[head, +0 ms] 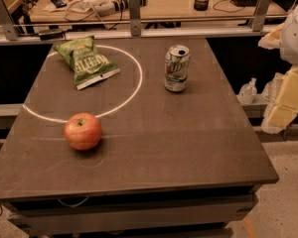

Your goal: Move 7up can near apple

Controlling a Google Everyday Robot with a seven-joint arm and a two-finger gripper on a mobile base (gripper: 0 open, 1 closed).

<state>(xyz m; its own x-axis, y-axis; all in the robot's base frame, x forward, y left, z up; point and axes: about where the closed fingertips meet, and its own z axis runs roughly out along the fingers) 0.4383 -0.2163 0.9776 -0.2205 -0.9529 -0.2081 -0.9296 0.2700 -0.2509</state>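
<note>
7up can (177,68) stands upright on the bench (188,148), well apart from the apple (83,131), behind it and to its right. Farther right of the apple, past the bench edge, hangs the gripper (295,33); it is spread wide open.

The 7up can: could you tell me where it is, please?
In the camera view the 7up can stands upright far right on the table, right of the chip bag; the gripper is past the table's right edge.
</note>
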